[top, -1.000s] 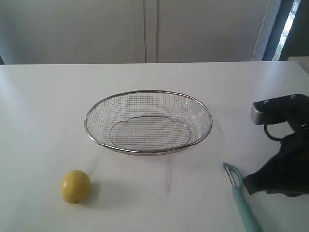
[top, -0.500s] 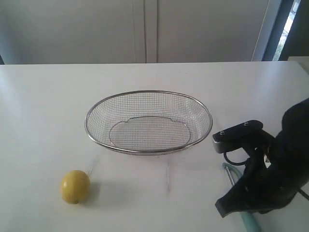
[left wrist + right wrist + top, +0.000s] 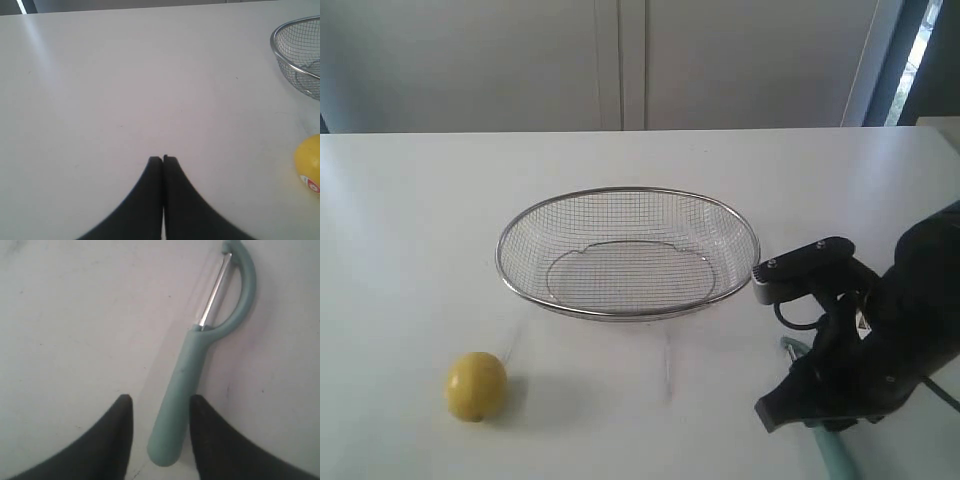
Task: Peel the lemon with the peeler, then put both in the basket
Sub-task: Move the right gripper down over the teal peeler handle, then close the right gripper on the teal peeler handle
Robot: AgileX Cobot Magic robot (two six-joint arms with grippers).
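Peeler [image 3: 186,370] — between right end effector [image 3: 161,407] tips

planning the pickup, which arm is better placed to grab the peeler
Right. Its pincer is open and straddles the handle of the peeler. The left pincer is shut and sits on the far side, nearer the lemon.

No text can be read anywhere. The lemon [image 3: 476,386], at the lower left of the exterior view, carries a small red-and-white sticker [image 3: 312,184], seen from the left wrist camera; its print is too blurred to make out.
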